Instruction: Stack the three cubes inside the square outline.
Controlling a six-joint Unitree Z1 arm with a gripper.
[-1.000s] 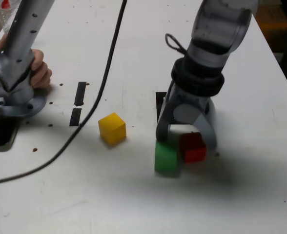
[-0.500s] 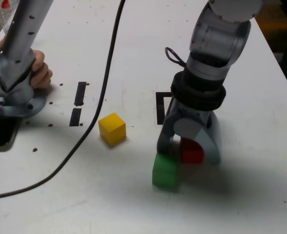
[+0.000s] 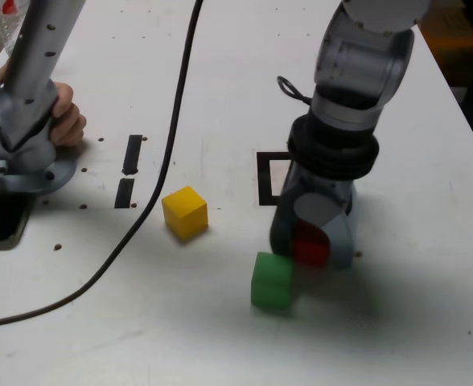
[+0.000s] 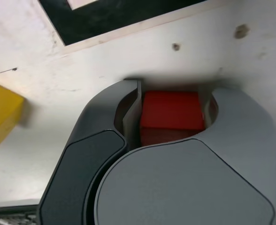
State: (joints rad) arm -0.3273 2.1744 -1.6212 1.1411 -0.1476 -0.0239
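Wrist view, grey tool [image 4: 171,117] clamped on small red cube [image 4: 171,112] on white surface [image 4: 128,65]; exterior view, green cube [image 3: 271,279] just beside, yellow cube [image 3: 185,211] apart, black square outline [image 3: 270,178] behind.

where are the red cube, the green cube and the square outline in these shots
red cube [image 4: 170,112]: wrist view, on its top face between the gripper's jaws
green cube [image 3: 271,280]: exterior view, middle of its visible faces
square outline [image 3: 262,178]: exterior view, on the black border's left bar

Three cubes — one red [image 3: 310,245], one yellow [image 3: 185,212], one green [image 3: 271,280] — one square outline [image 3: 270,178], two black bar marks [image 3: 129,170].
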